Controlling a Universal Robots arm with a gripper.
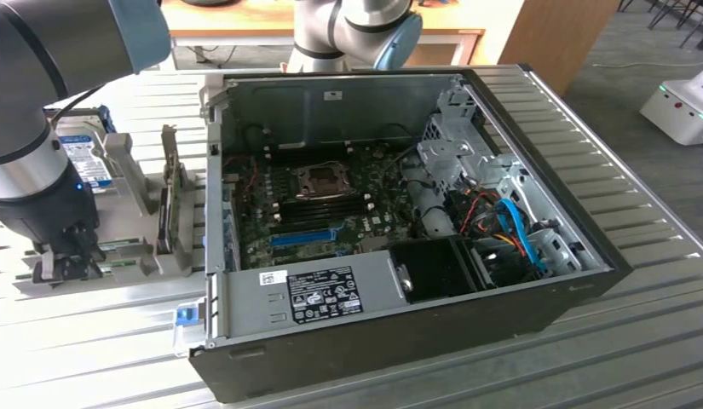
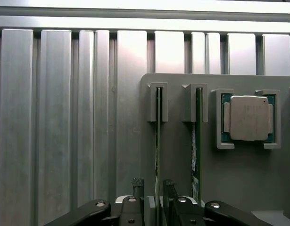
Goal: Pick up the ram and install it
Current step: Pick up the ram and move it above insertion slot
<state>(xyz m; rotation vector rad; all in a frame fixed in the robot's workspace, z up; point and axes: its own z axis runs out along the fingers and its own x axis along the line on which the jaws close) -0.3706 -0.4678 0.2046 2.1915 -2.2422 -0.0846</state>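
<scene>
In the wrist view, two green ram sticks stand on edge in slots of a grey parts holder. The nearer ram runs straight between my gripper's fingers. My gripper is open, one finger on each side of this stick with a small gap at both. The second ram stick carries a white label and stands one slot over, outside the fingers. In the exterior view my gripper hangs low over the holder's front end at the exterior view's left, beside the green sticks.
A processor chip sits in a pocket of the holder next to the sticks. A silver hard drive with a blue label stands behind my arm. The open computer case shows its motherboard with a blue slot and black memory slots. All of this rests on a ribbed metal table.
</scene>
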